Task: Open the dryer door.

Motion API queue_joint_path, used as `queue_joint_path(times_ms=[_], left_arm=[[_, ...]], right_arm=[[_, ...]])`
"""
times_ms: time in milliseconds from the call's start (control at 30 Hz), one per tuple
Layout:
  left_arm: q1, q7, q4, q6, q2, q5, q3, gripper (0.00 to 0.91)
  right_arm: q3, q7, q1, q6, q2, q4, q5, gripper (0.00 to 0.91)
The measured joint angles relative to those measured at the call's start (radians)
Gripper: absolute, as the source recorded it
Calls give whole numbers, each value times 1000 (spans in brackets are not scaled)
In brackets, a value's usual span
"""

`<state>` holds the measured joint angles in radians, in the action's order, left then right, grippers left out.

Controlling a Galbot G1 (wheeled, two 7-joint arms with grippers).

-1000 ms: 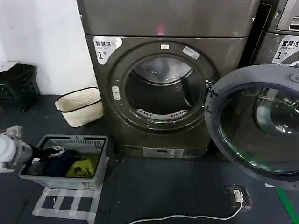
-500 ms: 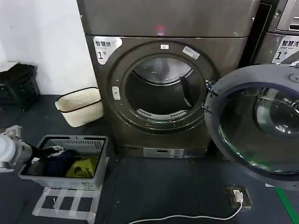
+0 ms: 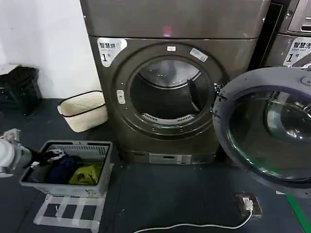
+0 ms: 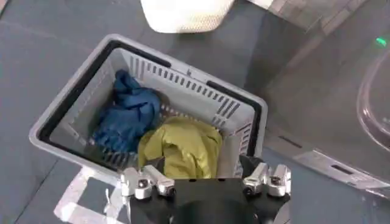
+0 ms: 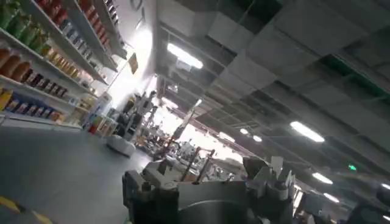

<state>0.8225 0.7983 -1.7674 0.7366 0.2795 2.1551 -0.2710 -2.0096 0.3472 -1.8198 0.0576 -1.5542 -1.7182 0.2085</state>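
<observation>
The dryer door (image 3: 265, 127) was seen swung fully open to the right of its bronze-grey dryer (image 3: 170, 82), hinged at the right edge of the round drum opening (image 3: 167, 92). Its matte grey plastic inner rim was turned toward the head camera, ringing a bowl of dark, glossy glass. The opening was framed by a broad metallic ring, and a ribbed grey strip was visible along its lower lip.

The left gripper (image 4: 206, 182) was held low at the left, above the near edge of a grey slatted plastic laundry basket (image 3: 99, 187); its two metal-tipped fingers (image 4: 146, 181) were spread wide apart with nothing between them. Crumpled blue cloth (image 4: 128, 112) and olive-yellow cloth (image 4: 180, 146) lay inside the basket, which stood on a white lattice stand (image 3: 68, 213). A cream woven bin (image 3: 83, 110) was set against the wall left of the machine, and a white cable (image 3: 194, 226) trailed across the dark floor.

The right gripper (image 5: 210, 182) was pointed up at ceiling lights, well away from the door; whether it was open could not be told.
</observation>
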Motion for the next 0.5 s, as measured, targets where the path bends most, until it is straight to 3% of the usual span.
queue_joint_path(times_ms=[500], left_arm=[[-57,-6,38,0,48,-26,52,907]], right_arm=[[-20,-65,1,68,-11,5,55,907]])
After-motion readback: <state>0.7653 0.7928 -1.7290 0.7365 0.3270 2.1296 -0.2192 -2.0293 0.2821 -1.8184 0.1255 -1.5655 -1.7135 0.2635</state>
